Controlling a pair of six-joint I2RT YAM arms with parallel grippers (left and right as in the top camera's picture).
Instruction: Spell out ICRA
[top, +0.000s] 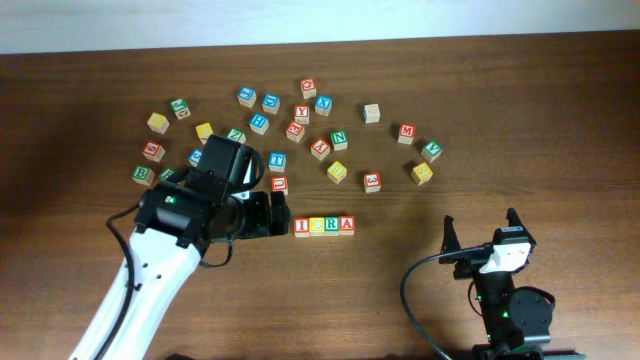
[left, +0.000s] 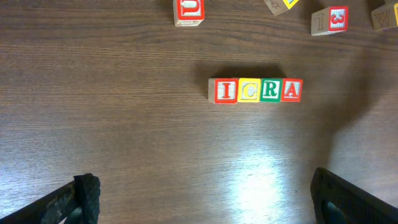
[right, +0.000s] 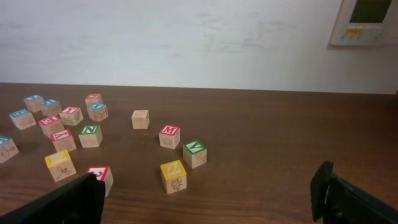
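Jaws spread wide on both arms, pinching nothing.

Left arm: white link angled from near-left edge of desk toward centre; black wrist turned to the right. Left jaws pointed down, tips just left of the ICRA row, apart from it. Left wrist view: dark fingertips at lower corners of frame, bare wood between, row beyond them.

Right arm: folded at near-right corner of desk, right jaws pointed toward far side, well apart from row, to its right. Right wrist view: dark fingertips at lower corners, desk surface between.

ICRA row: near centre of desk, on the near side of the scattered cubes. Order left to right: red I, yellow C, green R, red A. Four cubes side by side in one straight line, faces touching, letters upright and readable in left wrist view.

Loose cubes: spread in an arc across far half of desk. Red 3 cube: just beyond right end of row, apart from it.
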